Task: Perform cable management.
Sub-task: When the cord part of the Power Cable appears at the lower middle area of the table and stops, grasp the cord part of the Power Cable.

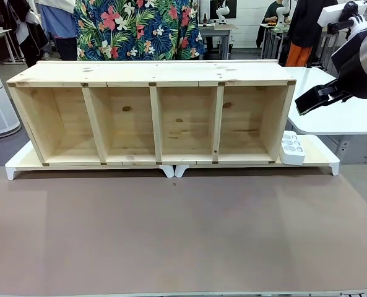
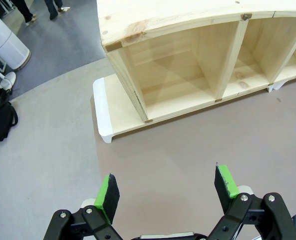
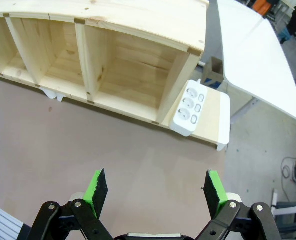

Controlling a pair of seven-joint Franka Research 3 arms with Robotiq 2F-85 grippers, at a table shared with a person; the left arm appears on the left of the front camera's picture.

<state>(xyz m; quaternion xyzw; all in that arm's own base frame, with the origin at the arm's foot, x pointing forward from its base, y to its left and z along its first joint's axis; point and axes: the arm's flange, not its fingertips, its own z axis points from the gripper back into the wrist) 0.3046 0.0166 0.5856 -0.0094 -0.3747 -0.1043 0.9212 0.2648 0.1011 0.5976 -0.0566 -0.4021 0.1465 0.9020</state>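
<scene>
Where the cable lies we cannot tell. Our left tool [image 2: 165, 176] hangs above the brown worktop [image 2: 187, 150], jaws wide apart and holding nothing, angled toward the end bay of the shelf [image 2: 187, 60]. Our right tool [image 3: 155, 175] gapes just as wide and empty, facing the power strip [image 3: 190, 106] beside the shelf. The picture's edge cuts off the right arm [image 1: 364, 59].

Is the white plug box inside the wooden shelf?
No, the power strip sits outside the wooden shelf, beside its end.
</scene>
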